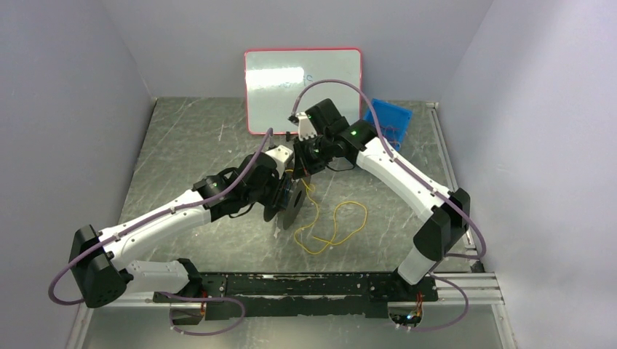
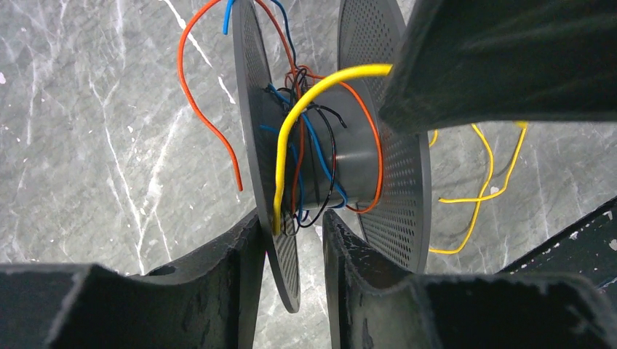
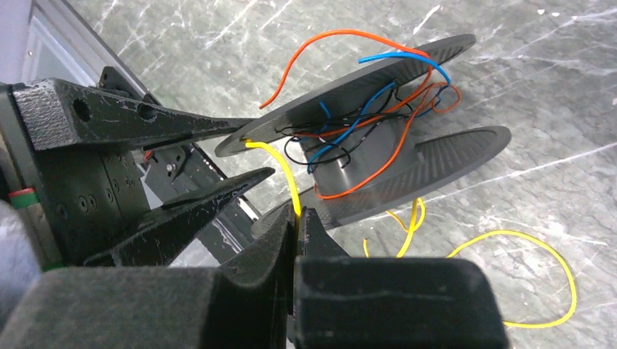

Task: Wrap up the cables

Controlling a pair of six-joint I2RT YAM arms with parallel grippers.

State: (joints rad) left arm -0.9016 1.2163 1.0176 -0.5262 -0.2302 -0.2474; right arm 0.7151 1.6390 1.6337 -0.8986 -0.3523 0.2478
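Note:
A dark grey perforated spool [image 1: 292, 201] stands on the table. In the left wrist view the left gripper [image 2: 291, 251] has its fingers on either side of one flange [image 2: 256, 145]. Red-orange [image 2: 200, 109], blue and black wires sit loosely round the core. The yellow cable [image 2: 291, 138] runs over the core. My right gripper [image 3: 298, 214] is shut on this yellow cable [image 3: 287, 174] just beside the spool [image 3: 451, 149]. The rest of the yellow cable [image 1: 335, 229] lies in loops on the table.
A white board with a red frame [image 1: 302, 87] leans on the back wall. A blue object [image 1: 389, 120] lies at the back right. A black rail [image 1: 305, 287] runs along the near edge. Grey walls stand left and right.

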